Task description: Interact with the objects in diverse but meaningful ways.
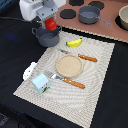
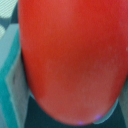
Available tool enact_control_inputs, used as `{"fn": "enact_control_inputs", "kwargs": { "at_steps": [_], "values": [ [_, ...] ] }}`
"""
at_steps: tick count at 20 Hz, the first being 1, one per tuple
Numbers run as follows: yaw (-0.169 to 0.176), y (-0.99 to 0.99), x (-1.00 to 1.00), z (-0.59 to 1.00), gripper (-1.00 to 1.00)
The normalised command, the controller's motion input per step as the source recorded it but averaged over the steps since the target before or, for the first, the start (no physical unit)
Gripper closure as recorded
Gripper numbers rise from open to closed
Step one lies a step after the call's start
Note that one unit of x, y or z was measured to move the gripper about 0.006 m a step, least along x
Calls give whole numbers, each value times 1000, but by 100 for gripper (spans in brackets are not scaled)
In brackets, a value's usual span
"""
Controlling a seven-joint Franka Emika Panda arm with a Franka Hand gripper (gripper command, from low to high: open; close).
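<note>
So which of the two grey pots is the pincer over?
The two-handled pot by the placemat's corner; the other, long-handled pot sits on the stove.

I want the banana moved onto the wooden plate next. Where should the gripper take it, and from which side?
Judging by the exterior view, grip the yellow banana across its thick middle, coming straight down from above. It lies flat on the placemat with open mat around it; jaws should close across its narrow width, not along the curved length. The gripper now holds the red tomato, so that goes first.
</note>
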Motion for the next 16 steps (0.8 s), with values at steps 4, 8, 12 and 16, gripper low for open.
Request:
{"fn": "enact_control_inputs", "kwargs": {
  "at_steps": [4,8,12,16],
  "values": [
    [0,-10,-341,-280,100],
    [0,-9,-374,-326,100],
    [0,42,-460,-417,100],
    [0,24,-399,-359,100]
  ]
}}
